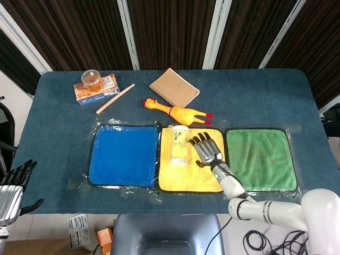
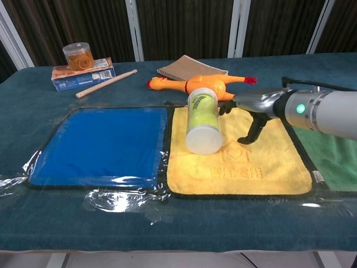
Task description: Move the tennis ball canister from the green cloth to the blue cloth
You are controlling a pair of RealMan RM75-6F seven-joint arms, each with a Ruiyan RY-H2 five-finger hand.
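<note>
The tennis ball canister (image 2: 203, 121) lies on its side on the yellow cloth (image 2: 262, 166), toward the edge nearest the blue cloth (image 2: 100, 145). It is already off the green cloth (image 1: 260, 158) but has not reached the blue one, so I'd call the job a bit over halfway. The right hand (image 1: 207, 150) sits just beside the canister with its fingers spread, holding nothing; it looks set to nudge rather than grip. The left hand (image 1: 11, 190) hangs off the tabletop (image 1: 53, 154) edge, fingers apart and empty. What remains is crossing the seam onto blue.
</note>
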